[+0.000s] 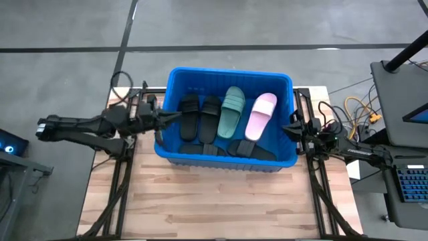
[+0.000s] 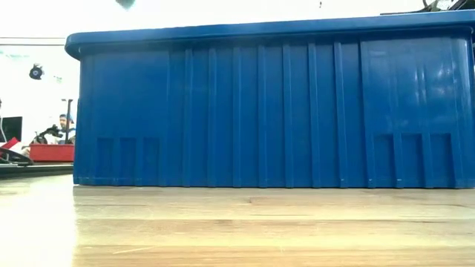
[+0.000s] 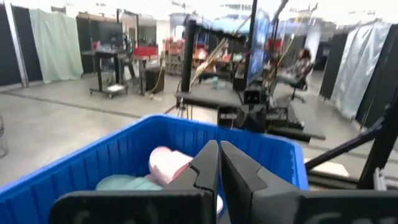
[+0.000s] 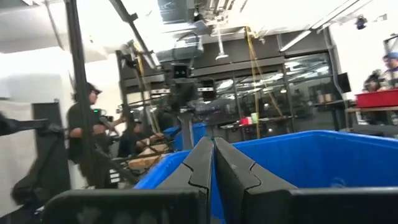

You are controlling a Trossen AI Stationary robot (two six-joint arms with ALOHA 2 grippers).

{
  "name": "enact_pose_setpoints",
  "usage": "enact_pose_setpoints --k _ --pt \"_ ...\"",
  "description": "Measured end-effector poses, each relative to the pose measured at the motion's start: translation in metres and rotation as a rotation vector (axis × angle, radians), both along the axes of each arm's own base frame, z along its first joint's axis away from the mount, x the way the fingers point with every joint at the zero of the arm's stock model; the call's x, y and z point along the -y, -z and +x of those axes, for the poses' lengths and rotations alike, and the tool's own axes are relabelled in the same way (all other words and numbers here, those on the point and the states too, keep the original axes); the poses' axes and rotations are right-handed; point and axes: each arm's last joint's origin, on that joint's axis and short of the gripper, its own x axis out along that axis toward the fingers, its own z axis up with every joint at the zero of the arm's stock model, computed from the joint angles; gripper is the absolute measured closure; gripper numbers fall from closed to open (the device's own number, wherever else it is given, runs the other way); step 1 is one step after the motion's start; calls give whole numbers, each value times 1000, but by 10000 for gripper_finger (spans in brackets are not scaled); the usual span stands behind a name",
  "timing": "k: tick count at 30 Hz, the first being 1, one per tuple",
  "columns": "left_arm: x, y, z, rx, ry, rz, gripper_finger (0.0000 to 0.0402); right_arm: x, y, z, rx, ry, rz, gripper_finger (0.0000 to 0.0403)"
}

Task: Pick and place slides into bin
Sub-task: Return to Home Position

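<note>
Filling blue bin, slides (black, green, pink)

- The bin, a bright blue rectangular tub, stands upright mid-surface.
- 2 black slides lie side by side inside, towards its left.
- A green slide and a pink slide lie beside them.
- More dark slides line the near wall, partly hidden.

Bin wall and tool hide most of the load.
In the low view the bin wall hides every slide, and its right end is cut off. From above, the black slides along the near wall lie partly under others, their count unclear. The left tool covers part of the pink slide.
</note>
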Motion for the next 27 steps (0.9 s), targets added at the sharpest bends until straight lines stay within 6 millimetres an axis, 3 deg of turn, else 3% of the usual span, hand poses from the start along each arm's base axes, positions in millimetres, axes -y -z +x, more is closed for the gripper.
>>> enact_pose_setpoints --k 4,15,27 --pt "-2 18 -21 29 -19 -2 401 -2 1 0 -14 -82 -18 394" --pt "0 107 -50 103 132 -38 402 -2 2 2 -29 -76 -16 394" --pt "0 142 -68 141 138 -9 402 0 2 3 -29 -26 0 394"
